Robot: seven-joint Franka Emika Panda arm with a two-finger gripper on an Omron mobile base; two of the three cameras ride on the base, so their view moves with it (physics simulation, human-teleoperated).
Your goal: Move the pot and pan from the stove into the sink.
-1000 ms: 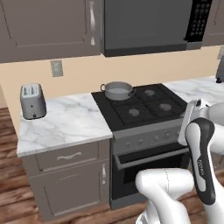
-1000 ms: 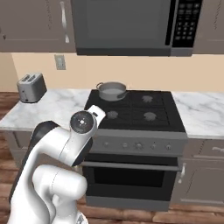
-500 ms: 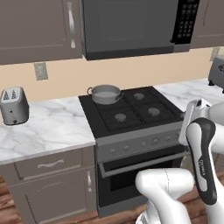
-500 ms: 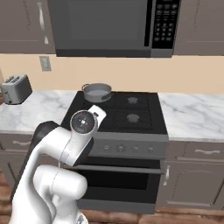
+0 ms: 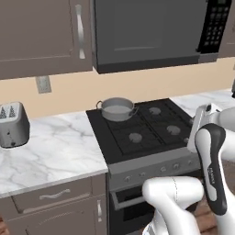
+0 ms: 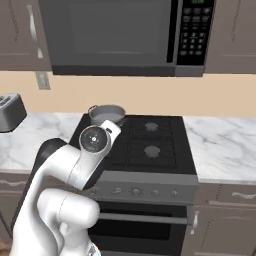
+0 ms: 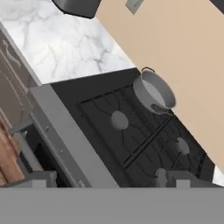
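Well ahead of the gripper (image 7: 107, 181), the pot (image 7: 155, 92) is sitting on the stove (image 7: 131, 144); jaw spacing cannot be told; approach should be centring over a rim handle.

The arm (image 6: 75, 170) hides the stove's (image 6: 150, 150) front left burner

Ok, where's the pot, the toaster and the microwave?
pot (image 5: 117, 109), left base view, on its inner bottom.
toaster (image 5: 12, 125), left base view, on its front side.
microwave (image 6: 120, 35), right base view, on its door.
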